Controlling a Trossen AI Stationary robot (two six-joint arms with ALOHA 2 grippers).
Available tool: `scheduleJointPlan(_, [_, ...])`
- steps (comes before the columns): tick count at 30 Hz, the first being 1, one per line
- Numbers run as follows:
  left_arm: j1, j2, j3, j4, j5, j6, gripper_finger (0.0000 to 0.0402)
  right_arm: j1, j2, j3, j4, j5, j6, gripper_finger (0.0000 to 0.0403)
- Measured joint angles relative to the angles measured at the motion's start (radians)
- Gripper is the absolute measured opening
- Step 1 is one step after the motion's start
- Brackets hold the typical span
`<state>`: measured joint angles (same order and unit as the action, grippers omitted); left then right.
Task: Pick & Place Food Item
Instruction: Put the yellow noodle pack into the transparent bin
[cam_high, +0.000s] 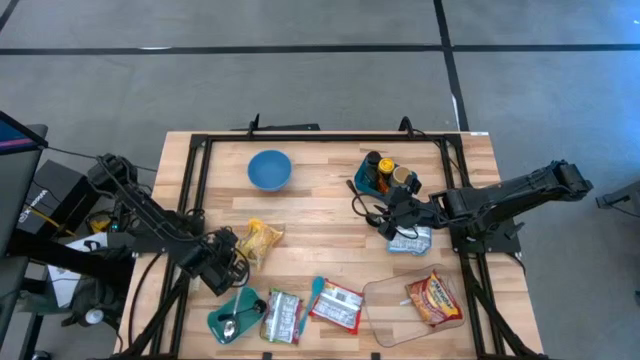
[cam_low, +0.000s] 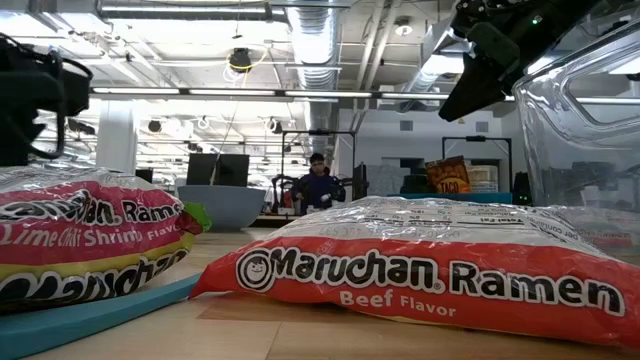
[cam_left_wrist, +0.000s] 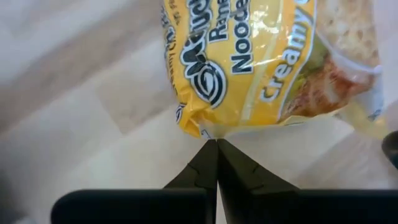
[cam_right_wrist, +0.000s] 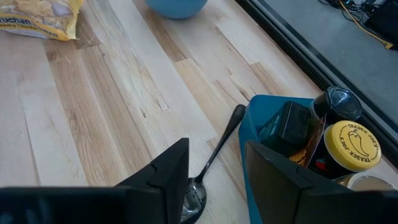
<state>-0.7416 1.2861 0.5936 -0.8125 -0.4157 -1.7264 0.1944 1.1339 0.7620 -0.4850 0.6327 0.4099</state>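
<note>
A yellow ramen packet (cam_high: 261, 238) lies flat on the wooden table, left of centre. My left gripper (cam_high: 232, 252) is shut just on the packet's near-left side; in the left wrist view its tips (cam_left_wrist: 216, 142) stand at the packet's crimped end (cam_left_wrist: 200, 129). My right gripper (cam_high: 384, 212) hangs open above a black-handled spoon (cam_right_wrist: 214, 155) that lies on the table beside a blue bin (cam_right_wrist: 255, 180). Nothing sits between its fingers (cam_right_wrist: 216, 149). My left gripper's shut fingertips (cam_left_wrist: 205, 155) come slanting down at the crimped end of the yellow packet (cam_left_wrist: 200, 129), which lies flat on the table. I cannot tell whether they touch it or stop just short.
The blue bin (cam_high: 372, 180) holds sauce bottles (cam_right_wrist: 351, 143). A blue bowl (cam_high: 269, 169) sits at the back. Along the near edge are a teal plate (cam_high: 232, 318) with a spoon, two ramen packets (cam_high: 335, 306), and a clear tray (cam_high: 395, 300) holding a packet. A silver packet (cam_high: 410, 240) lies under the right arm.
</note>
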Motion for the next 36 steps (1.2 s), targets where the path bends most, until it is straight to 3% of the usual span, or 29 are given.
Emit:
scheduleJointPlan(27, [0.012,-0.106,0.0,-0.043,-0.04,-0.056,0.0003,0.0,0.0,0.0,0.0,0.0,0.0,0.015])
scheduleJointPlan(31, [0.04,-0.106,0.0,-0.073,-0.023,-0.08,0.0024,-0.001,0.0,0.0,0.0,0.0,0.0,0.015])
scheduleJointPlan(36, [0.078,-0.106,-0.001,-0.097,0.004,-0.093,0.0078,-0.001,0.0,0.0,0.0,0.0,0.0,0.015])
